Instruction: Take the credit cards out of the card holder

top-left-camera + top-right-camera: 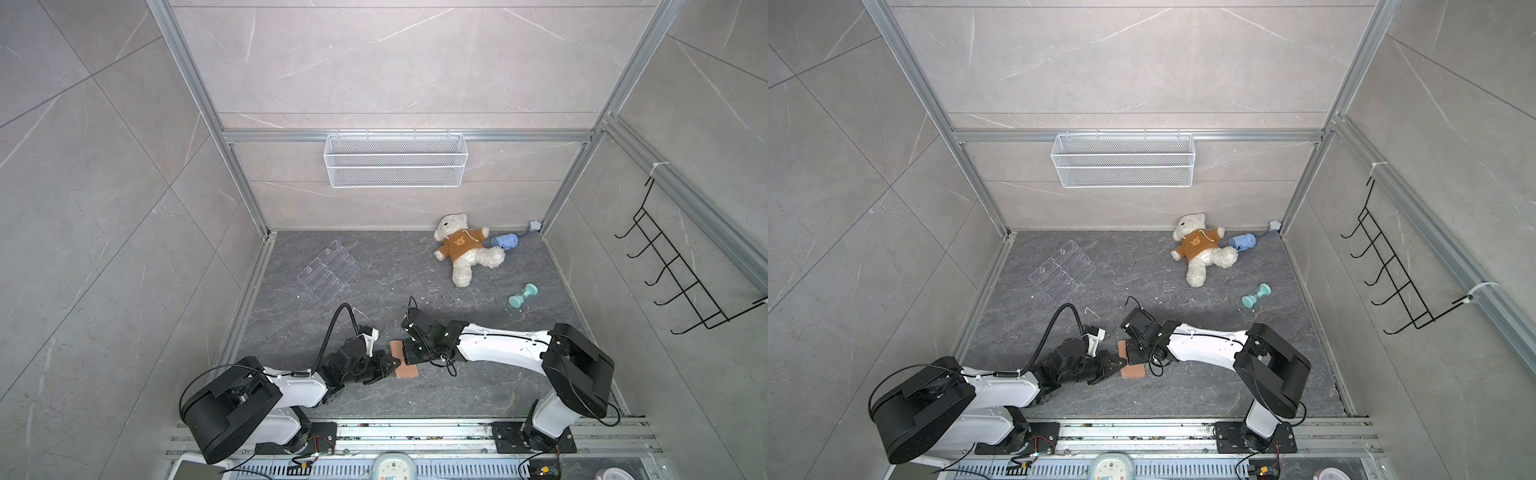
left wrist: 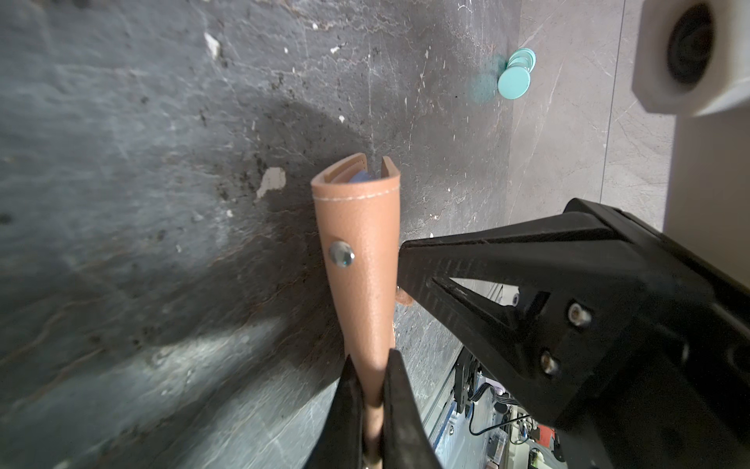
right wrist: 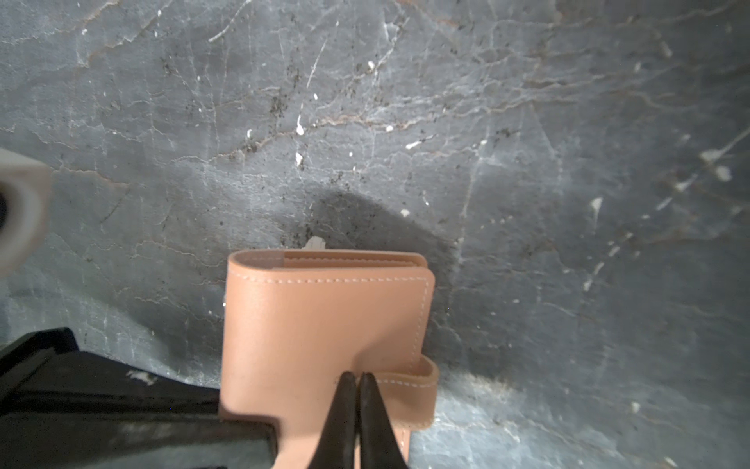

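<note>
The tan leather card holder [image 1: 405,371] [image 1: 1133,371] is folded closed and hangs just above the dark table, near its front middle. My left gripper [image 1: 392,365] [image 2: 371,357] is shut on one end of its spine [image 2: 361,251]. My right gripper [image 3: 357,375] comes down onto its face [image 3: 324,325], jaws pressed together at the end of the strap tab [image 3: 422,385]. Whether the strap is pinched between them does not show. A pale blue sleeve [image 2: 361,178] peeks out of the far end. The credit cards are hidden.
A clear acrylic tiered rack [image 1: 328,270] lies at the back left. A teddy bear [image 1: 461,249], a blue toy [image 1: 505,241] and a teal dumbbell [image 1: 523,295] lie at the back right. A white mesh basket [image 1: 395,162] hangs on the back wall, black hooks [image 1: 673,266] on the right wall.
</note>
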